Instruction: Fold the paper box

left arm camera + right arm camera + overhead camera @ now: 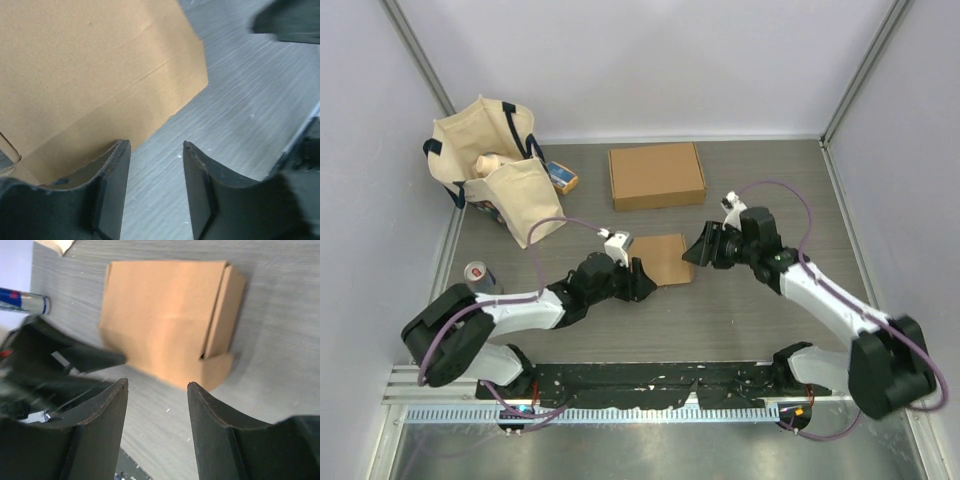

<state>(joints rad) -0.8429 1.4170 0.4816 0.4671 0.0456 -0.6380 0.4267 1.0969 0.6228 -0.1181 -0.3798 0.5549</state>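
**Two open claws, one little box between them**

From above, I see the paper box [662, 258] lying on the table [760, 180]. My left claw [638, 281] sits at the box's near left corner. My right claw [696, 250] sits at its right edge. So the box is right between the two claws. A bigger flat box [656, 175] lies past both claws. A cloth bag [485, 165] and a can [478, 273] are well off to the left of the left claw.

From the left wrist, the two fingers are apart, with only bare table between them. The box is ahead and to the left. The left finger's tip meets the box edge, but I cannot tell if it touches or slips under.

From the right wrist, the fingers are apart too, and they hold nothing. The box is just ahead. The flap on its right side looks partly lifted.

I think the step now is getting hold of a flap to bend it. To do it well, I should let one claw steady the box so it cannot slide. The other should come in low, pinch only the thin flap, and bend it slowly along the crease.
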